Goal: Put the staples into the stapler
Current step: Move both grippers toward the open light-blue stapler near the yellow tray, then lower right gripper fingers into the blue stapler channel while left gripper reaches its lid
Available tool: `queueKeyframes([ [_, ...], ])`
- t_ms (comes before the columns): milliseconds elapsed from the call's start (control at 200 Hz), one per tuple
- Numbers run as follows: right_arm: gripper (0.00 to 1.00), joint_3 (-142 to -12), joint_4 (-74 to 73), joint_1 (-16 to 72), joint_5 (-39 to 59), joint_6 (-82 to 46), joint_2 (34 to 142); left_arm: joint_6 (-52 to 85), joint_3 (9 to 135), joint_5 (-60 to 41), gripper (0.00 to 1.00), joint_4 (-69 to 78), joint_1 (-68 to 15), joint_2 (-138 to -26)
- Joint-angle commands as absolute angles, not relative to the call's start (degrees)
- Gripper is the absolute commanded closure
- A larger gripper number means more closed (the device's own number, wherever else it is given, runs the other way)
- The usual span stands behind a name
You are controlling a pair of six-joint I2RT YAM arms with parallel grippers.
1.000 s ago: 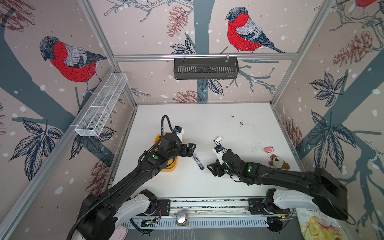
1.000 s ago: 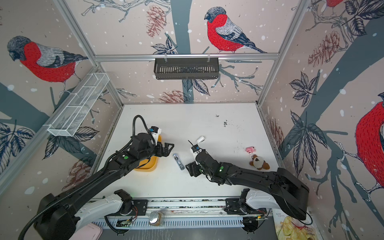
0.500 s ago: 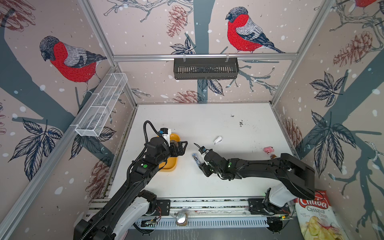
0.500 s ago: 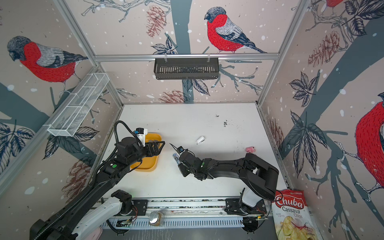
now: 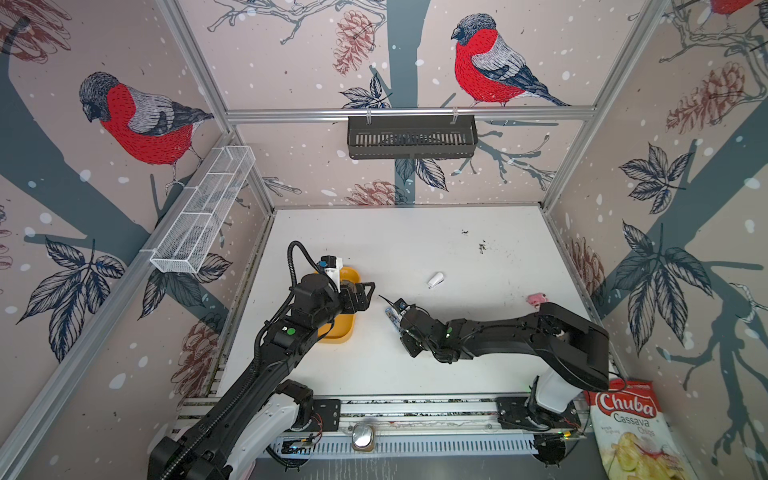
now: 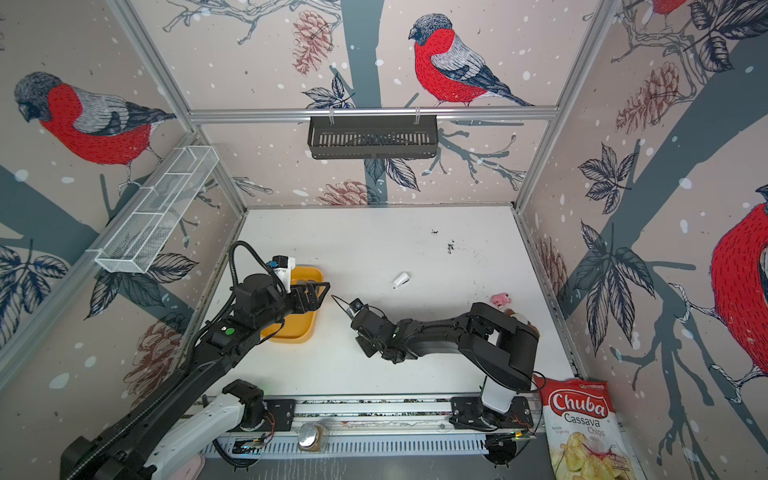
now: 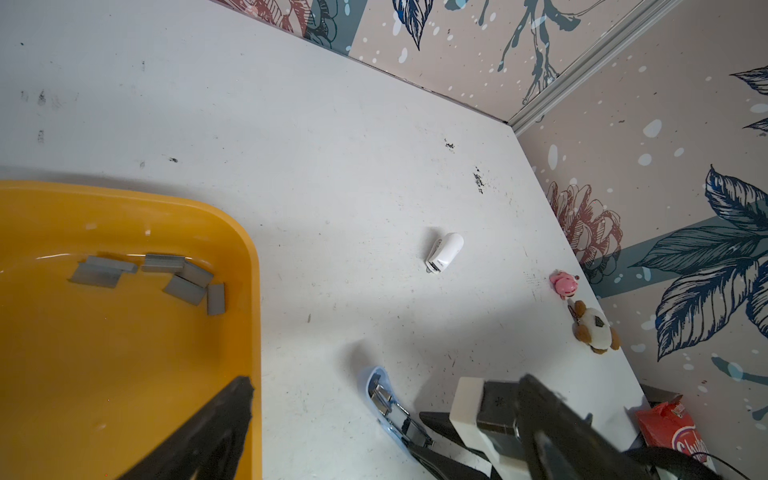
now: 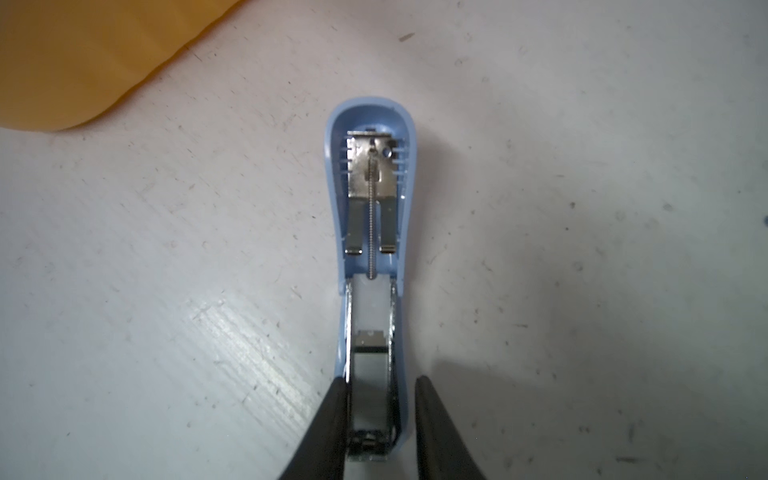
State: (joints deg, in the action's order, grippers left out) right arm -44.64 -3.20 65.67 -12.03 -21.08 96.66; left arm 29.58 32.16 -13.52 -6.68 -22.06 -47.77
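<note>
Right wrist view: right gripper [image 8: 381,379] straddles opened stapler [image 8: 371,199], grip unconfirmed; uneven squeeze could twist it. In a top view, left gripper [image 5: 369,296] gapes at its ten o'clock.

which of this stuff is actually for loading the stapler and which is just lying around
For the job: open light-blue plastic stapler; grey metal staple strips; yellow plastic tray holding them.
Lying about: small white closed stapler; small pink toy; brown-and-white plush toy; red Chuba chips bag.
</note>
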Motion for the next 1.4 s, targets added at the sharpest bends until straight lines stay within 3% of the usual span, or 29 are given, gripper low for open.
queueKeyframes([
  [0,0.72,-43.2,-2.4,65.8,-14.4,-21.9,95.0,29.2,31.8,-14.1,0.02,-3.8,-22.0,-47.7],
  [420,0.73,-33.9,-1.3,63.2,-16.6,-25.7,84.7,28.3,31.2,-21.9,0.02,-2.4,-22.0,-50.3],
  [746,0.62,-32.3,-1.9,61.6,-16.1,-26.2,81.7,29.3,29.9,-24.4,0.02,-1.2,-22.4,-50.5],
  [901,0.64,-31.7,-5.3,59.3,-9.6,-26.5,80.2,29.7,30.0,-25.0,0.04,-2.4,-25.4,-52.3],
  [1206,0.65,-30.9,-9.5,50.6,3.4,-26.4,75.3,30.9,29.8,-16.5,0.02,-9.3,-37.8,-53.4],
  [1396,0.73,-31.9,-12.8,44.3,14.9,-23.9,75.4,33.1,29.7,-14.0,0.02,-14.0,-43.1,-53.5],
])
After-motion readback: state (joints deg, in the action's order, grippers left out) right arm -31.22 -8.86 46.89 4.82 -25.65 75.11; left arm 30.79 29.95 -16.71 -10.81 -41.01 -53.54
